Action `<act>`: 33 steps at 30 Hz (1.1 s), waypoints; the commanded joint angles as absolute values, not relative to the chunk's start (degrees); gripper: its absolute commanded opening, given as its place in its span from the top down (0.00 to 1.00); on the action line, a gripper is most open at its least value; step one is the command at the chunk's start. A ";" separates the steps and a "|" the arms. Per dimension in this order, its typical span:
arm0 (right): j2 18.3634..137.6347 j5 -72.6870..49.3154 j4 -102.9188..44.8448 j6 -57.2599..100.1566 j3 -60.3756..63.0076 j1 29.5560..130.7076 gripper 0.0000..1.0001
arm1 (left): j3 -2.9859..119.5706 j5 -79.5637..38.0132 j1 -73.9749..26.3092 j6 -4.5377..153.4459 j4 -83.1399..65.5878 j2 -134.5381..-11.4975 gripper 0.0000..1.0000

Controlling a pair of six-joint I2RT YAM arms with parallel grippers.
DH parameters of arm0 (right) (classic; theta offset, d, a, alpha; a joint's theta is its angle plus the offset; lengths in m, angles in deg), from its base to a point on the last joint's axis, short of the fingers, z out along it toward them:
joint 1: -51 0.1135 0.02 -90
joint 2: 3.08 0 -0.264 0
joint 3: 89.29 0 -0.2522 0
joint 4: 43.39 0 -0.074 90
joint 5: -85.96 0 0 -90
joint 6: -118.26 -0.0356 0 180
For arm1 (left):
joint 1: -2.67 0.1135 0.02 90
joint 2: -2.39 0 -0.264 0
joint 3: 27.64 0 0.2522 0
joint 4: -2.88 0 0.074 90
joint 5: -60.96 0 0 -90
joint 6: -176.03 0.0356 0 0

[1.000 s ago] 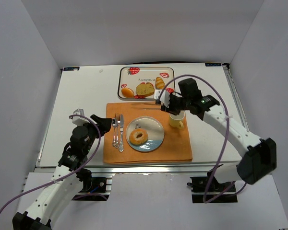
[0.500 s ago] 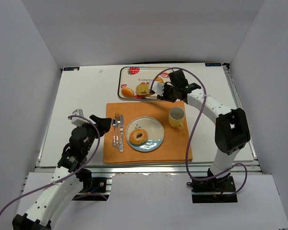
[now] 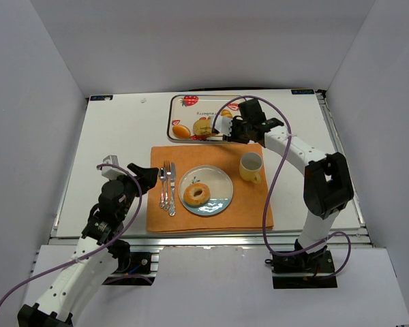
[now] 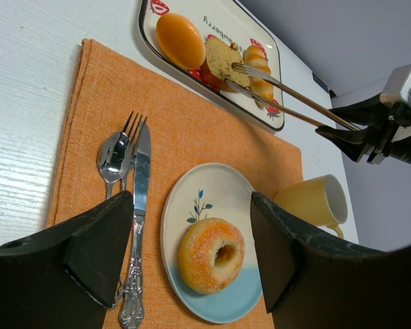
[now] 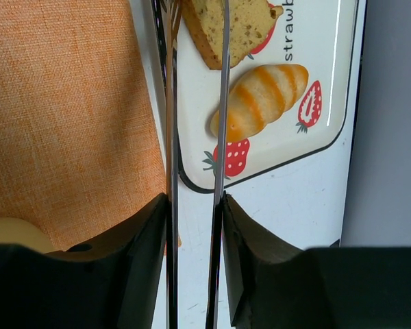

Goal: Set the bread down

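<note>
The bagel [image 3: 196, 195] [image 4: 211, 255], a golden-brown ring, lies on the white-and-blue plate [image 3: 221, 182] [image 4: 212, 185]. The bread slice [image 3: 204, 127] [image 4: 222, 60] [image 5: 222, 24] lies on the strawberry tray [image 3: 208, 105] [image 5: 322, 41]. My right gripper [image 3: 235, 129] [image 5: 195, 226] is shut on metal tongs [image 4: 294, 96] [image 5: 220, 137]. The tong tips reach the slice, one arm across its top and one beside it. My left gripper [image 3: 146, 176] [image 4: 190, 205] is open and empty, left of the plate above the cutlery.
An orange placemat [image 3: 252, 204] [image 5: 68, 103] holds the plate, a yellow mug [image 3: 251, 165] [image 4: 312, 199], and a fork, spoon and knife [image 3: 167, 187] [image 4: 140, 178]. The tray also holds a round orange bun [image 3: 181, 130] [image 4: 181, 40] and a striped roll [image 4: 259, 79] [image 5: 260, 101].
My right arm has swung from above the mug to the tray, bringing the tongs to the bread slice. The left arm and the bagel have not moved.
</note>
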State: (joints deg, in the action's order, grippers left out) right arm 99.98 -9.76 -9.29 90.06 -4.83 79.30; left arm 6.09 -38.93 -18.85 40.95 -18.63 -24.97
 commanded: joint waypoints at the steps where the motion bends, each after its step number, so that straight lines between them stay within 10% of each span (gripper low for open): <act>1: 100.80 -9.41 -11.53 91.02 -5.84 79.39 0.59 | 6.51 -39.23 -18.69 40.86 -18.70 -25.03 0.22; 22: 105.02 -7.03 -11.26 90.75 -8.22 79.31 0.62 | 6.43 -39.23 -18.69 40.59 -18.09 -25.56 0.22; 33: 96.33 -10.11 -10.30 87.33 -4.62 79.31 0.97 | 7.04 -39.14 -18.69 40.60 -18.26 -25.82 0.22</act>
State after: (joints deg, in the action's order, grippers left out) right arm 103.18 -7.66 -9.38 89.10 -5.29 79.15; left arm 6.09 -38.93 -18.87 40.91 -18.58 -25.91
